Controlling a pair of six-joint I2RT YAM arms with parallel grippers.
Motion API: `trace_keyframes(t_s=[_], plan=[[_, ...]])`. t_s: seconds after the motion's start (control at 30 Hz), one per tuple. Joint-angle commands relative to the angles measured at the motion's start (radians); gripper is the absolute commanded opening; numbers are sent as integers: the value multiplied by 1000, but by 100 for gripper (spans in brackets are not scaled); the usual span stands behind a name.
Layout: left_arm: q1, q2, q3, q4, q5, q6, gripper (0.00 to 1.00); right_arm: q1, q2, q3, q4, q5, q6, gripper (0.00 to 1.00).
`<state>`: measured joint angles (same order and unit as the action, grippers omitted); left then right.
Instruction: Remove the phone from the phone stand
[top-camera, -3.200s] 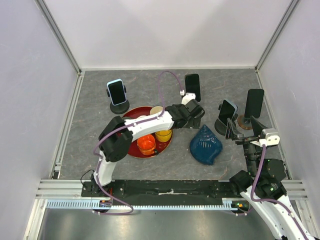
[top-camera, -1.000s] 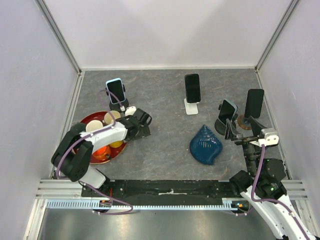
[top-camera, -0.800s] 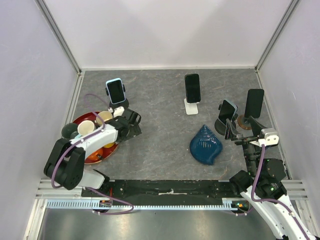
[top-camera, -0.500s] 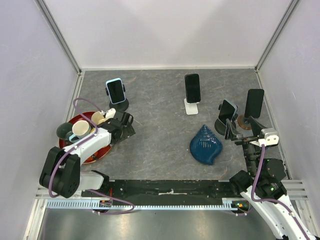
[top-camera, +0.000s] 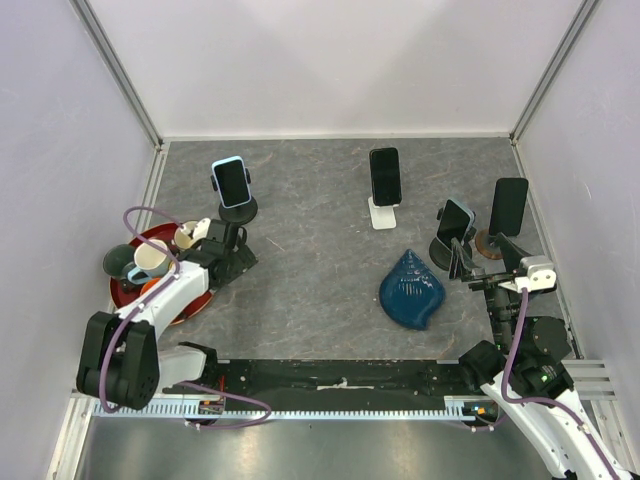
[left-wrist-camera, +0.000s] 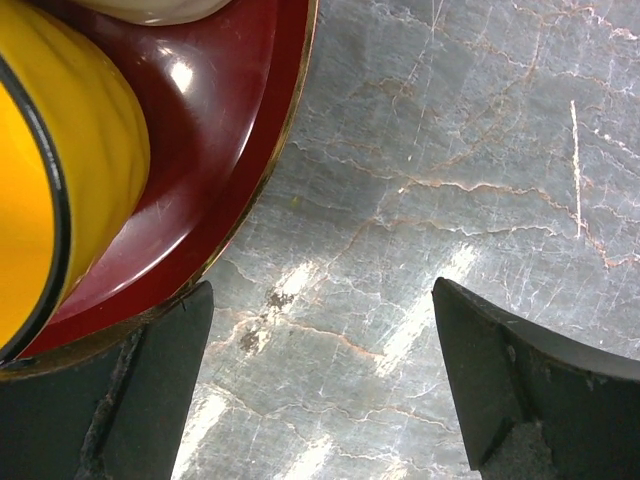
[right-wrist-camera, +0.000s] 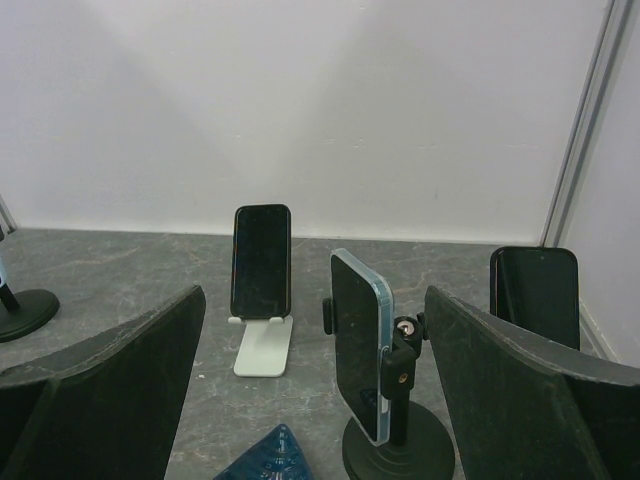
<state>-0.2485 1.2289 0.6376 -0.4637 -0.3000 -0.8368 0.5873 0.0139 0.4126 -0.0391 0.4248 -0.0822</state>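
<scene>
Several phones stand on stands. A blue-cased phone (top-camera: 231, 183) sits on a black round stand at the back left. A black phone (top-camera: 385, 175) leans on a white stand (top-camera: 381, 213) at the back middle. Another blue-cased phone (top-camera: 455, 221) is clamped on a black stand at the right, and it also shows in the right wrist view (right-wrist-camera: 358, 345). A dark phone (top-camera: 509, 205) stands at the far right. My left gripper (top-camera: 230, 262) is open and empty, low over the table beside the red tray (left-wrist-camera: 240, 150). My right gripper (top-camera: 463, 262) is open and empty, just in front of the right blue-cased phone.
The red tray (top-camera: 192, 303) at the left holds several cups, among them a yellow one (left-wrist-camera: 70, 170). A blue shell (top-camera: 412, 290) lies right of centre. White walls with metal posts close in the table on three sides.
My left arm has swung from the table's middle to the left, and the red tray with its cups has moved left with it. My right arm has not moved.
</scene>
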Motion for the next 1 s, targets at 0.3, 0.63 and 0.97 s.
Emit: trace_keyframes(t_s=[0.3, 0.63, 0.97], plan=[[-54, -238, 112, -49, -7, 162, 100, 6, -11, 38, 2, 12, 6, 98], [-75, -194, 333, 13, -151, 235, 100, 8, -11, 45, -4, 14, 12, 98], [-141, 84, 586, 131, -392, 441, 100, 14, -8, 45, -5, 20, 12, 98]])
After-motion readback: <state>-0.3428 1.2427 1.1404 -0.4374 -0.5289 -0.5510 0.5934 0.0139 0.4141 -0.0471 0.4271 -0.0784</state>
